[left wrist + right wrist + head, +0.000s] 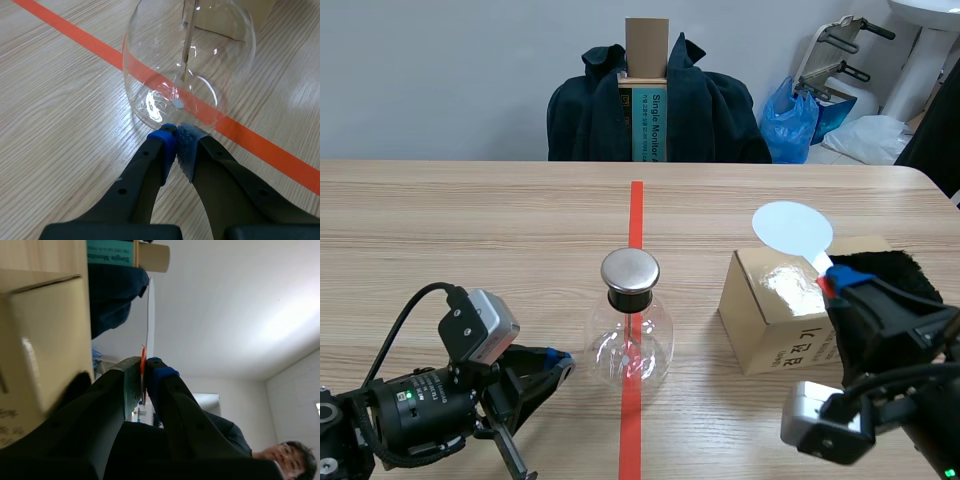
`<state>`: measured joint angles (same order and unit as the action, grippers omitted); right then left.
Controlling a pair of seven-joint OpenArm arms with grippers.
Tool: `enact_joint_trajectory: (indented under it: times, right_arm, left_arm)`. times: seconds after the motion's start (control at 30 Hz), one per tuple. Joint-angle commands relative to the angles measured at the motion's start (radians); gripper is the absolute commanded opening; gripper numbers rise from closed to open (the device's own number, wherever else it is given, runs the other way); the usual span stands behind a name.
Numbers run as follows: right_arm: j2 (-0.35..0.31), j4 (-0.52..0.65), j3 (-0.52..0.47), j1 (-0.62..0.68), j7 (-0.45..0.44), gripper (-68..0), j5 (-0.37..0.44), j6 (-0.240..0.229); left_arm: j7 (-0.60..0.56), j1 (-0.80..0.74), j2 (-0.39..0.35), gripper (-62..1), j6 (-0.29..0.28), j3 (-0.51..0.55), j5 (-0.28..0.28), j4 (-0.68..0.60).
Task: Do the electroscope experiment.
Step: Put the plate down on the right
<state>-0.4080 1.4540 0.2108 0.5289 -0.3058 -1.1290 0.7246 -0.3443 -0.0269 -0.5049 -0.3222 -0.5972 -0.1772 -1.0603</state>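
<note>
electroscope (655, 340): a clear round glass flask, standing upright on the red tape line at mid-table, wearing a domed metal cap (629, 270) on a black collar, a thin rod (186, 45) hanging inside. white disc (792, 228): standing raised to the flask's right, its red stem being pinched by the right gripper (143, 377).

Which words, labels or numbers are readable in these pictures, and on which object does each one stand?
"Single Monitor": dark letters running down the teal box on the chair behind the table; whatever follows is not readable.
Dark characters on the side of the cardboard box: too small and tilted to read.
No other text can be read in any view.
</note>
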Motion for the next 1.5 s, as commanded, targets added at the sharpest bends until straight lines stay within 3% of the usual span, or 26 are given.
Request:
enact_joint_trajectory:
  times: [0.0,0.07,0.13,0.3,0.57,0.9,1.17,1.23,1.3,1.37,1.47]
  right_arm:
    - [-0.014,0.019,-0.005,0.005,-0.01,-66.9,0.027,0.058]
    - [-0.016,0.019,-0.005,0.021,-0.017,-66.9,0.047,0.058]
    - [-0.016,0.018,-0.005,0.029,-0.014,-66.9,0.058,0.058]
    - [-0.016,0.003,-0.005,0.033,-0.011,-66.9,0.068,0.051]
    - [-0.015,-0.068,-0.007,0.003,-0.026,-66.9,0.067,-0.063]
    - [0.006,-0.138,-0.007,-0.047,-0.062,-66.9,0.06,-0.075]
    - [0.006,-0.138,-0.007,-0.047,-0.084,-66.2,0.06,-0.075]
    - [0.006,-0.138,-0.007,-0.047,-0.086,-60.0,0.06,-0.074]
    - [0.006,-0.138,-0.007,-0.047,-0.086,-49.1,0.06,-0.072]
    - [0.006,-0.138,-0.007,-0.047,-0.086,-37.2,0.06,-0.056]
    - [0.006,-0.138,-0.007,-0.047,-0.085,-26.0,0.06,-0.024]
  left_arm:
    - [-0.008,-0.026,-0.032,-58.0,0.0,0.005,-0.013,-0.069]
    - [0.0,-0.064,-0.065,-57.7,0.007,0.021,-0.018,-0.136]
    - [0.022,-0.115,-0.1,-53.1,0.007,0.055,-0.029,-0.223]
    - [0.062,-0.278,-0.191,-34.9,0.022,0.174,-0.028,-0.464]
    - [0.092,-0.559,-0.291,0.4,0.033,0.356,-0.028,-0.77]
    - [0.208,-0.759,-0.297,1.4,0.089,0.502,-0.028,-0.99]
    - [0.259,-0.776,-0.293,1.4,0.092,0.513,-0.028,-1.035]
    - [0.259,-0.776,-0.288,1.4,0.096,0.513,-0.028,-1.035]
    - [0.259,-0.776,-0.288,1.4,0.097,0.513,-0.028,-1.035]
    - [0.259,-0.776,-0.288,1.4,0.097,0.513,-0.028,-1.035]
    - [0.26,-0.776,-0.288,1.4,0.096,0.513,-0.028,-1.035]
